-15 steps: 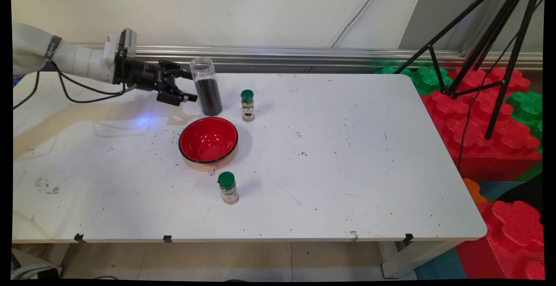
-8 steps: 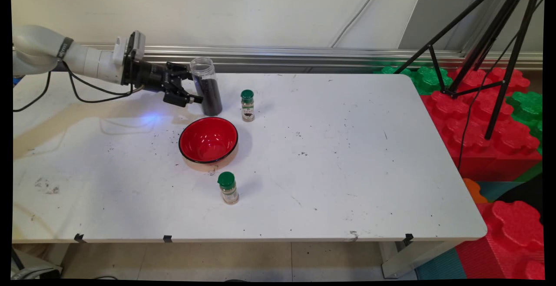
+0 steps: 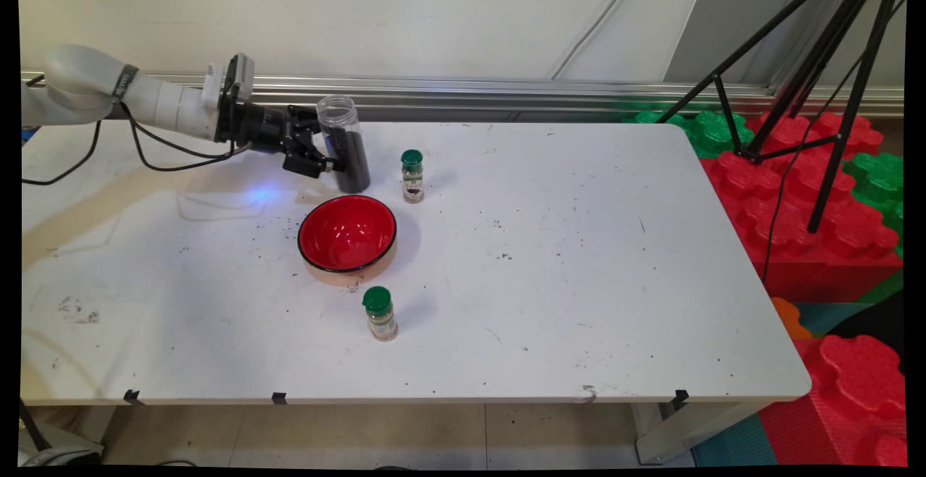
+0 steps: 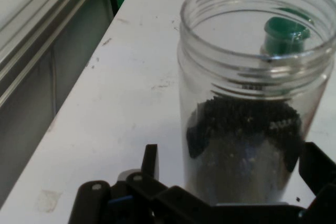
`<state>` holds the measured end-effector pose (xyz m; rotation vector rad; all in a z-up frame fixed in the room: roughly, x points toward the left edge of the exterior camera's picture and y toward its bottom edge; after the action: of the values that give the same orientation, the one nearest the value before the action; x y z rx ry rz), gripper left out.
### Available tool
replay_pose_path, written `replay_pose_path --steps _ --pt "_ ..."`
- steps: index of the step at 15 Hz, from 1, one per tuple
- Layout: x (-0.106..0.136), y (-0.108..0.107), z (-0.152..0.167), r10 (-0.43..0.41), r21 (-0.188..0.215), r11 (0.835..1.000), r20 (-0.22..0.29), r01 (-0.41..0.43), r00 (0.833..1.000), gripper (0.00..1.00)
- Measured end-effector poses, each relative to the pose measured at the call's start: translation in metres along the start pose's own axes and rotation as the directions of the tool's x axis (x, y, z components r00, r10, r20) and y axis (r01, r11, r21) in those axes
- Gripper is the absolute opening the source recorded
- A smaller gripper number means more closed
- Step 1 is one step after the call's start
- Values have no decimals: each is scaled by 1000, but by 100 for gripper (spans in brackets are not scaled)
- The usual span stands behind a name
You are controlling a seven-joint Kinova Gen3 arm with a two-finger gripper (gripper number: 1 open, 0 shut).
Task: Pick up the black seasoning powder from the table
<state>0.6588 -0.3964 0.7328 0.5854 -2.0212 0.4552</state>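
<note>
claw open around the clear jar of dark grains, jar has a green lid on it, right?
Not quite: the clear jar has no lid; its mouth is open. The hand view shows this. The green cap seen through it belongs to the spice bottle behind. The claw is open around the jar.

Jar (image 3: 346, 145) between jaws; spice bottle (image 3: 412, 176) beyond.

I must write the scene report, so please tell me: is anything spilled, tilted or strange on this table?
Small dark specks lie scattered on the white table, densest left of the red bowl, looking like spilled grains. The clear jar of dark grains has no lid. It and both green-capped spice bottles stand upright.
</note>
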Motion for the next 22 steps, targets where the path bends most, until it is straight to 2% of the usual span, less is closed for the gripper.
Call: replay_pose_path --steps 9,19,20,22 --pt "-1 -7 20 -31 -9 999 -15 31 999 100" --pt "-7 -9 27 -60 -16 998 -14 59 998 100" --pt "-7 -9 27 -61 -17 998 -14 61 998 0" --pt "-8 -9 27 -63 -19 998 -13 63 998 0"
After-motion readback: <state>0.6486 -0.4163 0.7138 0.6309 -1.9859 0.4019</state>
